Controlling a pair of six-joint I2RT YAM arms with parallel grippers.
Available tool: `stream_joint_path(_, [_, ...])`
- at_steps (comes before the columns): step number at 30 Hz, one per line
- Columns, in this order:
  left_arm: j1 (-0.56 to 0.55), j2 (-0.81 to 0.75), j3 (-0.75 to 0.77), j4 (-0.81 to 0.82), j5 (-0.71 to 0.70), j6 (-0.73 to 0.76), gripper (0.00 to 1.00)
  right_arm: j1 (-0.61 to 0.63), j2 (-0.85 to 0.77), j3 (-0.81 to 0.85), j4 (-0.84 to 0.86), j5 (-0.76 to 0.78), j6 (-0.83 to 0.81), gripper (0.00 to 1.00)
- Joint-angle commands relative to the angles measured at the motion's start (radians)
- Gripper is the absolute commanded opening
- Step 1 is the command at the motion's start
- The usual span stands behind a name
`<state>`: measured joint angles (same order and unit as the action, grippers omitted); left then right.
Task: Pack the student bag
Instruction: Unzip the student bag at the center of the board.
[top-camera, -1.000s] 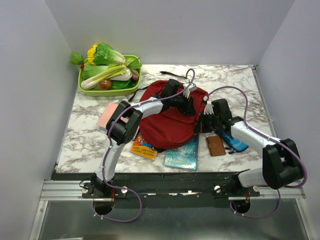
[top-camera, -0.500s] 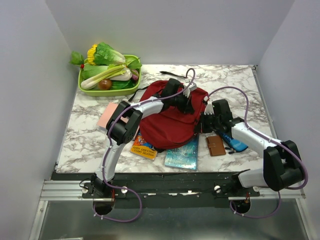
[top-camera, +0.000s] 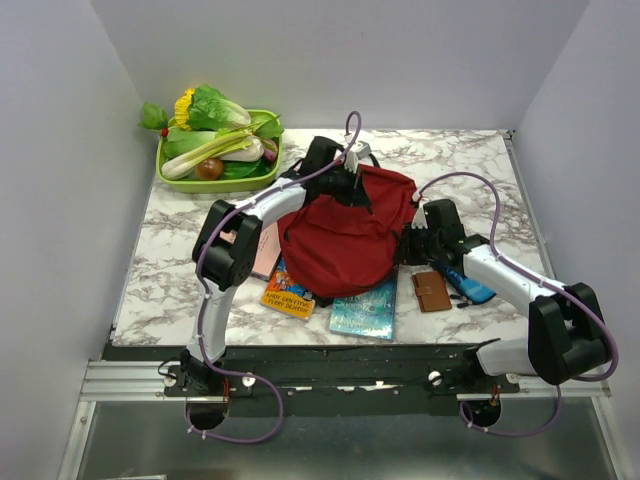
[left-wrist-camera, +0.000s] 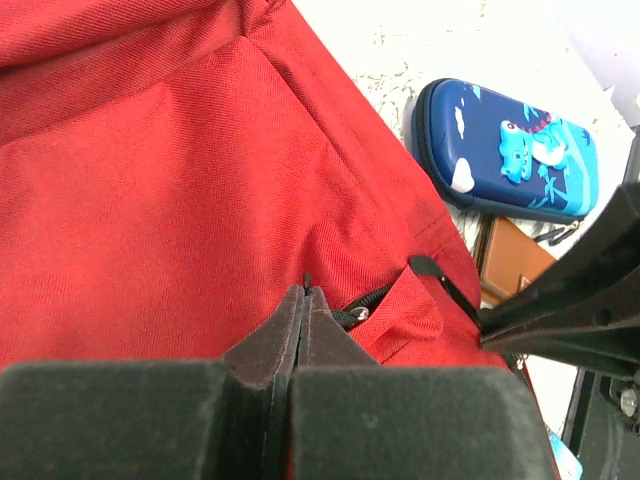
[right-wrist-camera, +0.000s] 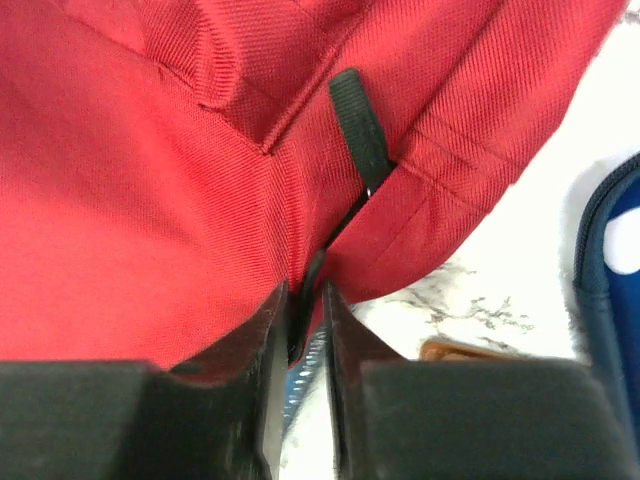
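Counter (top-camera: 470, 160): marble, both arms reaching in from the near edge.

Student bag (top-camera: 345, 245): mid-counter, bunched and slumped. Its far upper edge is drawn up under the left arm (top-camera: 250, 215), and its near edge lies over the far ends of the teal book (top-camera: 365, 310) and orange book (top-camera: 288, 297).

Green tray (top-camera: 170, 180): far-left corner, heaped with vegetables, well apart from the work.

Pink notebook (top-camera: 262, 250): just left of the bag, partly under the arm.

Pencil case (top-camera: 470, 287) and brown wallet (top-camera: 432, 291): side by side just right of the bag, under the right arm (top-camera: 500, 265).

Left jaws: together, with no red fabric caught between the tips. A black tip shows there, and I cannot tell if it is the pull.

Right jaws: nearly together, opening around a thin black tab running out of the bag's lower seam.

Risks, as I judge them:
- The right jaws are loose around the tab. If the arms pull apart, it could slip out and the bag would collapse.
- If the left jaws do not hold the pull, I expect the zipper will not travel.
- The bag drags on the books, so shifting it may sweep them off the near edge.

Views:
- The overhead view gives the layout and the books, but the left arm hides its own jaw tips.
- The left wrist view shows zipper teeth and a metal slider (left-wrist-camera: 360, 313) close to the jaw tips, and the pencil case's cartoon print.
- The right wrist view alone shows the black tab (right-wrist-camera: 358, 120) and the seam it comes from.
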<state>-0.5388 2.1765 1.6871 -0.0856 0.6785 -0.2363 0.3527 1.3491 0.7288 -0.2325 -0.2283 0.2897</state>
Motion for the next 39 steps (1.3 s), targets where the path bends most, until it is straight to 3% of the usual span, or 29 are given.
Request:
stream_joint_path(1, [0.030,-0.092,-0.047,-0.051,0.026,0.055,0.00,0.002,-0.027,0.056,-0.073,0.046,0.023,0.47])
stream_joint_path(5, [0.020,-0.092,-0.064,-0.020,0.061,0.032,0.00,0.002,0.007,0.147,-0.068,-0.019,0.025,0.67])
stream_joint_path(9, [0.011,-0.092,-0.081,0.030,0.090,0.019,0.00,0.002,0.038,0.222,-0.064,-0.028,0.023,0.68])
stream_joint_path(15, [0.011,-0.098,-0.107,0.056,0.101,0.017,0.00,0.002,0.131,0.284,-0.041,-0.062,0.023,0.63])
stream_joint_path(31, [0.010,-0.104,-0.115,0.102,0.095,-0.009,0.00,0.002,0.245,0.253,0.024,-0.055,0.028,0.54])
stream_joint_path(39, [0.010,-0.113,-0.119,0.093,0.098,-0.017,0.00,0.002,0.291,0.248,0.058,-0.054,0.048,0.41])
